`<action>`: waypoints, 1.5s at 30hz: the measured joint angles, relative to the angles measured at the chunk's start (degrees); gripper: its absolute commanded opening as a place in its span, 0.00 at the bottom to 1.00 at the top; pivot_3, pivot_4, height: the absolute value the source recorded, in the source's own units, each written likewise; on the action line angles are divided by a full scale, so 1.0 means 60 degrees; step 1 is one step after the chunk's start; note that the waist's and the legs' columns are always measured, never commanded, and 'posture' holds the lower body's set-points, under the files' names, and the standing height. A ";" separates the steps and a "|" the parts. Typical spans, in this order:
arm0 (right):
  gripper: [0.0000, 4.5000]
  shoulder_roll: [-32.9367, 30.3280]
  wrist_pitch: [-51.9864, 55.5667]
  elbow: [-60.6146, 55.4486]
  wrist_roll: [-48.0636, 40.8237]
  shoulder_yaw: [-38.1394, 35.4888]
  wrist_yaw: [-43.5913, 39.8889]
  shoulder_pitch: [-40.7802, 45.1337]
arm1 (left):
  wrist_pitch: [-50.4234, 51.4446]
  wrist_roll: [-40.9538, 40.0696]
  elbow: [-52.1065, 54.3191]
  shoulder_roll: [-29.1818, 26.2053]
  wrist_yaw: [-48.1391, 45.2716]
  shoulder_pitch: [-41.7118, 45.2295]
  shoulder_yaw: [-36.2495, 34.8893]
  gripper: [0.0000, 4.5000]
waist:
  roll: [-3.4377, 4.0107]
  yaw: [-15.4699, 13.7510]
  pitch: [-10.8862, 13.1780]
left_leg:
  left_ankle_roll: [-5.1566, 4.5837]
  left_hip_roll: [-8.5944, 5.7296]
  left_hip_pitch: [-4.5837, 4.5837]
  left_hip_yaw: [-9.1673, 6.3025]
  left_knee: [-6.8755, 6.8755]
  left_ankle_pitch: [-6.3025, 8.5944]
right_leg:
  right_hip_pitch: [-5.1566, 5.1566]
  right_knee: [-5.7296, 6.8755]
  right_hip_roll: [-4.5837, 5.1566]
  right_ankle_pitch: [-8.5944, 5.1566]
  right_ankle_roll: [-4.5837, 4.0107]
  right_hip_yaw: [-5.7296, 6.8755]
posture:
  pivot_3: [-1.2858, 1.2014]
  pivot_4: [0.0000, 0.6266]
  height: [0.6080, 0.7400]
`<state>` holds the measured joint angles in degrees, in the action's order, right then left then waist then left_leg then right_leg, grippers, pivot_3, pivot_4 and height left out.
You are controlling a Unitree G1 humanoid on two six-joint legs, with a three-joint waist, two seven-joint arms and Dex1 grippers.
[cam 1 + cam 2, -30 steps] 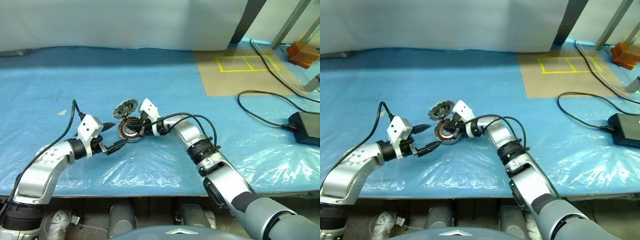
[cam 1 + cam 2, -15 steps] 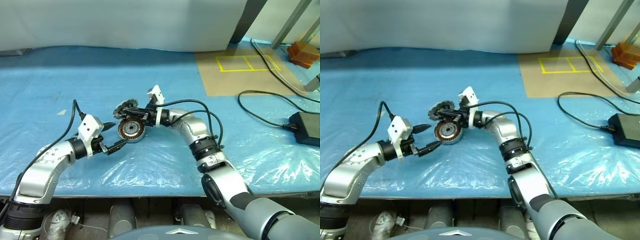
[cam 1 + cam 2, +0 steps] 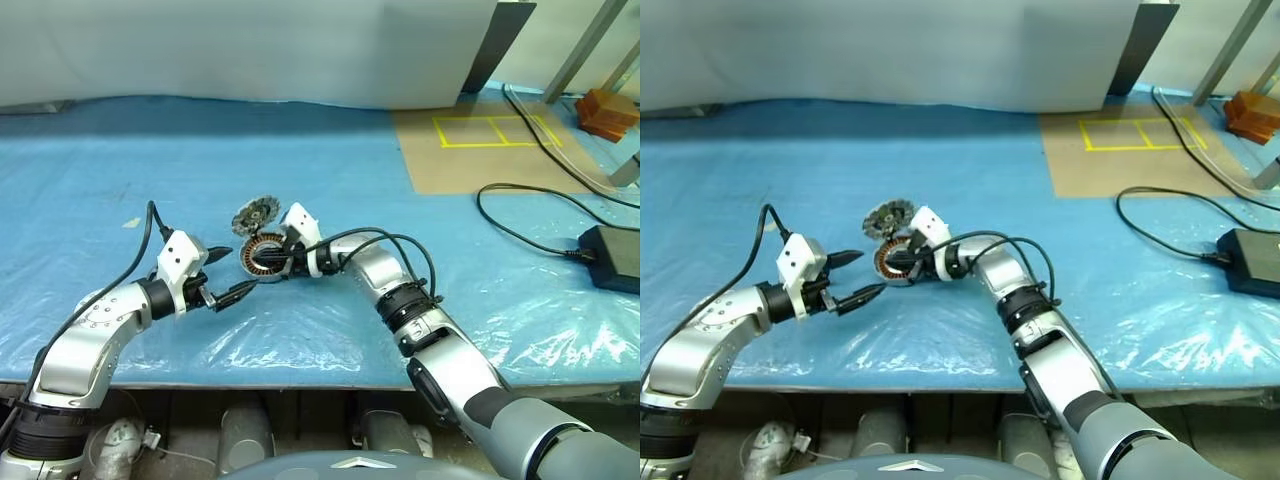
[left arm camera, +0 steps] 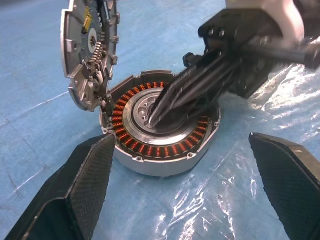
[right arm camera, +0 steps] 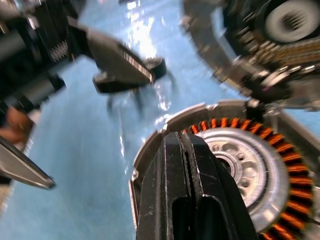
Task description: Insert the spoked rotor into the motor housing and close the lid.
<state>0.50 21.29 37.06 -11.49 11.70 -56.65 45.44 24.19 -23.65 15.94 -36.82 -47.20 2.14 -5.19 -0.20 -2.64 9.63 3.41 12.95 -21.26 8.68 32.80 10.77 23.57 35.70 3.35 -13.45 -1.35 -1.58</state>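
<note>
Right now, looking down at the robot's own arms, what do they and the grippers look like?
Both arms are silver-grey metal with black joint rings. Each wrist carries a white camera block and a looping black cable. The left gripper and right gripper each have two tapering black fingers, and the left fingers' pads have a fine cross-hatched texture.

We are looking at a robotics lab or workshop test bench: a blue plastic sheet (image 3: 300,150) covers the work surface, beside a brown board (image 3: 470,150) marked out with yellow tape squares (image 3: 495,127). Black cables (image 3: 530,215) trail to a power brick (image 3: 612,255), a white curtain (image 3: 250,45) screens the back, and metal frame legs (image 3: 590,45) stand at the far right.
</note>
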 measured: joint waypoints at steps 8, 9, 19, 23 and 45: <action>0.00 0.0202 0.0333 -0.0433 -0.0467 -0.0484 0.0143 0.0283 | 0.0000 0.0001 -0.0007 0.0001 -0.0005 0.0175 0.0023 1.00 | -0.0004 0.0041 -0.0003 | 0.0005 0.0008 -0.0111 -0.0003 -0.0016 -0.0003 | 0.0110 -0.0003 -0.0018 0.0022 0.0035 0.0017 | 0.52 0.24 1.00; 0.00 0.0186 0.0204 -0.0270 -0.0188 -0.0261 0.0260 0.0282 | 0.0000 0.0002 -0.0014 0.0001 -0.0004 0.0175 0.0024 1.00 | -0.0005 0.0036 -0.0003 | 0.0007 0.0008 -0.0112 -0.0003 -0.0016 -0.0002 | 0.0110 -0.0005 -0.0017 0.0022 0.0035 0.0021 | 0.52 0.24 1.00; 0.00 0.0221 -0.0833 0.1186 0.1073 0.0372 0.1273 0.0611 | 0.0000 0.0005 -0.0056 0.0005 -0.0001 0.0174 0.0031 1.00 | 0.0002 0.0028 -0.0006 | 0.0006 -0.0003 0.0007 0.0007 -0.0010 0.0003 | 0.0006 0.0003 0.0003 -0.0005 -0.0002 -0.0005 | 0.52 0.24 1.00; 0.00 0.0274 -0.0421 0.1210 0.0635 -0.0136 0.1103 0.0597 | 0.0000 0.0005 -0.0057 0.0005 -0.0003 0.0160 0.0032 1.00 | 0.0002 -0.0006 -0.0005 | 0.0004 -0.0003 0.0013 0.0006 -0.0007 0.0003 | -0.0006 0.0003 0.0005 -0.0005 -0.0002 -0.0001 | 0.52 0.24 1.00; 0.00 0.0383 -0.0671 0.0985 0.0774 0.0166 0.0961 0.0448 | -0.0015 0.0014 -0.0170 0.0010 -0.0007 0.0273 0.0083 1.00 | -0.0001 0.0028 -0.0007 | 0.0013 0.0004 -0.0053 0.0005 -0.0011 0.0004 | 0.0068 0.0005 -0.0005 -0.0005 -0.0005 0.0003 | 0.52 0.24 1.00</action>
<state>2.79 17.26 42.97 -6.84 12.69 -50.89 48.12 24.10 -23.57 14.92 -36.76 -47.24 3.78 -4.69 -0.20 -2.47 9.58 3.48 12.98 -21.58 8.71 32.74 10.79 23.98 35.73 3.32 -13.48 -1.38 -1.56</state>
